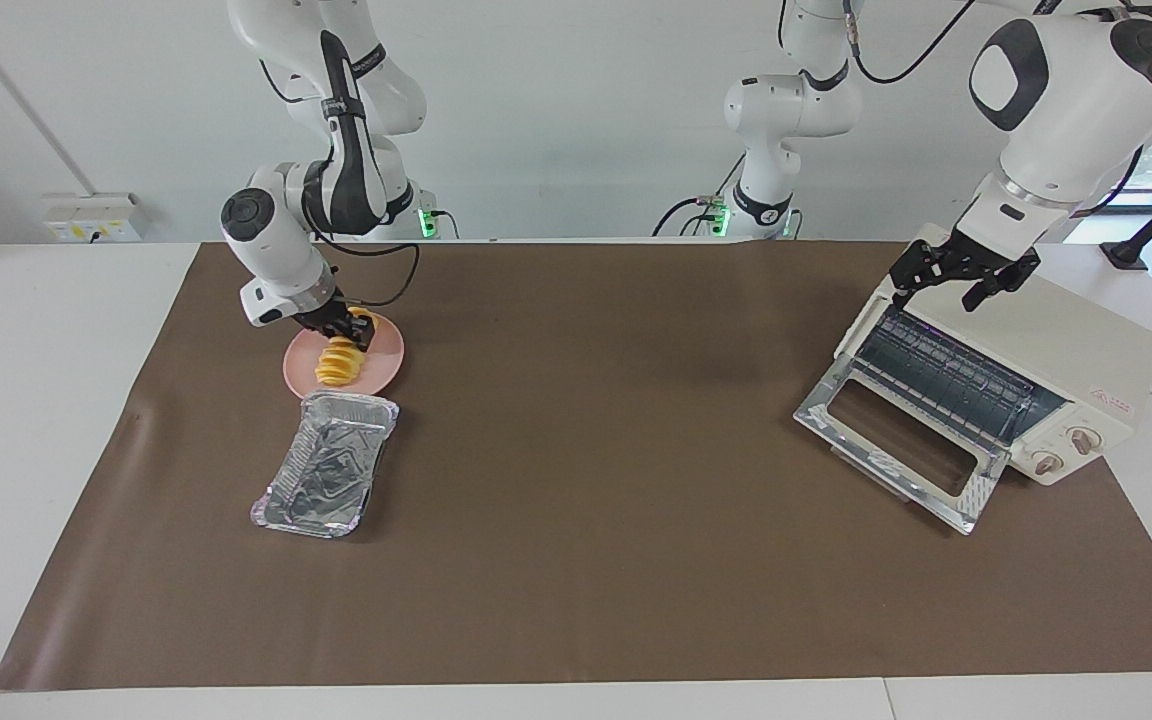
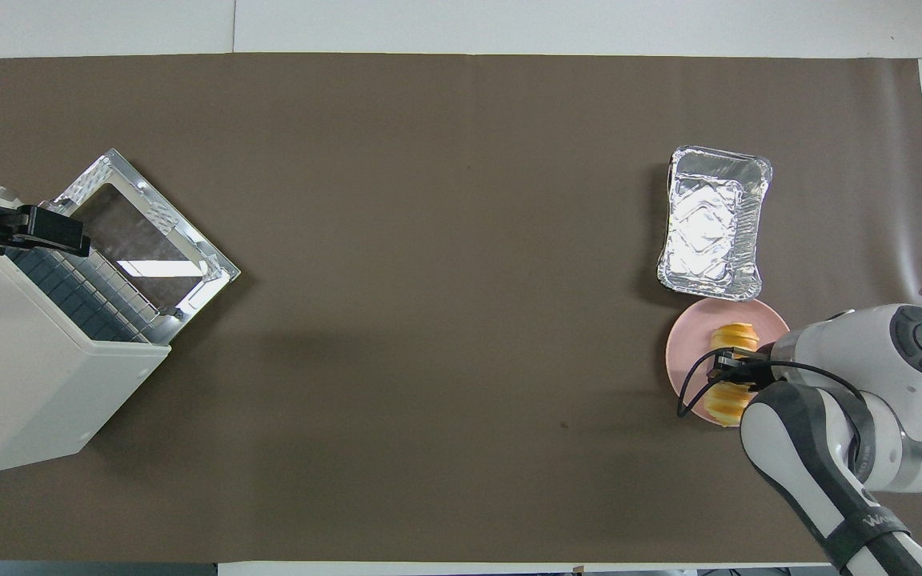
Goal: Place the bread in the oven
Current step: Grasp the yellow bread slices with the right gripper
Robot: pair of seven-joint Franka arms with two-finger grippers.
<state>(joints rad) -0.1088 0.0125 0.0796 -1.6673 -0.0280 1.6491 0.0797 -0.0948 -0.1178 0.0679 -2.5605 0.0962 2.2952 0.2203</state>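
Bread (image 1: 339, 362) lies on the pink plate (image 1: 388, 352), near the desk's robot-side edge at the right arm's end; the foil tray (image 1: 328, 476) sits just beside the plate. My right gripper (image 1: 349, 329) is down on the loaf's middle, fingers straddling it; whether they have bitten yet I cannot tell. Loaf looks light and soft, with ridged segments likely to squash or part. Best to hold across the middle, gently. Left gripper (image 1: 966, 272) hangs spread, holding nothing, over the oven (image 1: 1056, 345), door dropped open, at the left arm's end. It waits.
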